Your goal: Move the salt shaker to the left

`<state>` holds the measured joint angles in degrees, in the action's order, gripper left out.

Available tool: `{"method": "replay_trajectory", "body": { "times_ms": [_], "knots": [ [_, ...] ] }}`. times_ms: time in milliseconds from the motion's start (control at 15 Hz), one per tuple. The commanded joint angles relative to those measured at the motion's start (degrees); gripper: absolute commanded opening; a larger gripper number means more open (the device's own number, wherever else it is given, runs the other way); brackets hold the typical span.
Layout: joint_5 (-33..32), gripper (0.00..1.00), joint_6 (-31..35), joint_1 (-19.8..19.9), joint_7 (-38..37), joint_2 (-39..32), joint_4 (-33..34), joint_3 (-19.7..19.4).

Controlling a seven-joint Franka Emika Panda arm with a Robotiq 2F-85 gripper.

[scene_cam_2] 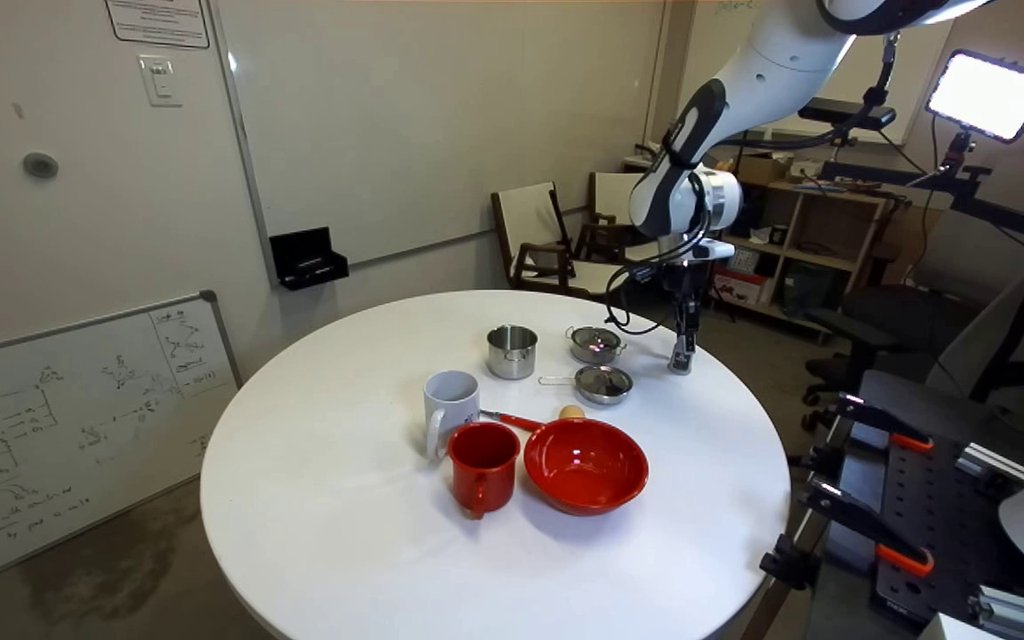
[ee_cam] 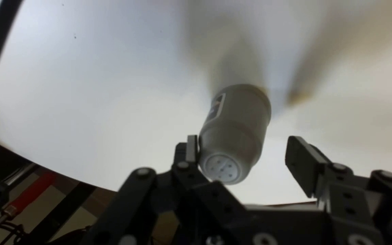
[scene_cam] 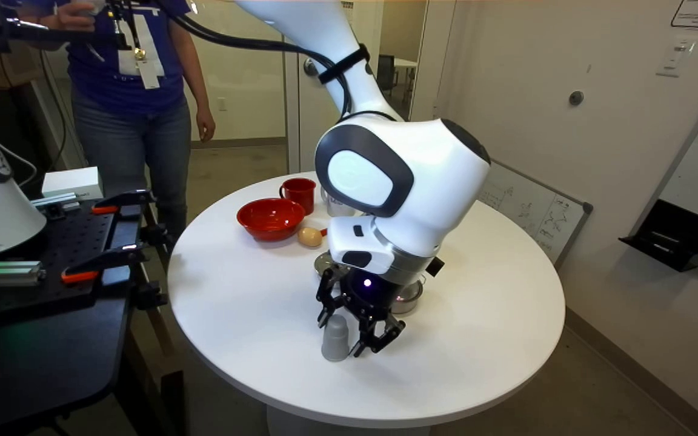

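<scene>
While the pincer [ee_cam: 245,151] stands released, its fingers [ee_cam: 192,149] spread, the shaker [scene_cam: 335,340] sits upright on the desk [scene_cam: 476,363], between them and near the desk's edge. The wrist view shows one finger right beside the shaker's pale, holed top (whether they touch, I cannot tell), the other finger well apart from it. In an exterior view, the lidded pot [scene_cam_2: 596,344] and lidded pan [scene_cam_2: 603,384] are near the pincer, the cup [scene_cam_2: 512,356] beyond them; farther off stand the bowl [scene_cam_2: 585,480], red mug [scene_cam_2: 484,471] and white mug [scene_cam_2: 452,400].
</scene>
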<state>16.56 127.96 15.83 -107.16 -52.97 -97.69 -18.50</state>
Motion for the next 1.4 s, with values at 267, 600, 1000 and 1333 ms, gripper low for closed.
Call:
{"method": "replay_trajectory", "body": {
  "times_ms": [267, 600, 1000, 1333],
  "knots": [
    [0.65, 0.2, -1.12, 0.96, -3.04, -0.93, 2.41, 0.5],
    [-1.6, 0.19, -0.13, -0.46, -3.92, -0.26, 1.95, -0.87],
    [-9.43, 0.19, 1.31, -3.31, -0.29, 0.02, 4.0, -2.46],
    [-14.86, 0.19, 4.85, -4.06, 8.35, 0.6, 5.69, -1.04]
  ]
}}
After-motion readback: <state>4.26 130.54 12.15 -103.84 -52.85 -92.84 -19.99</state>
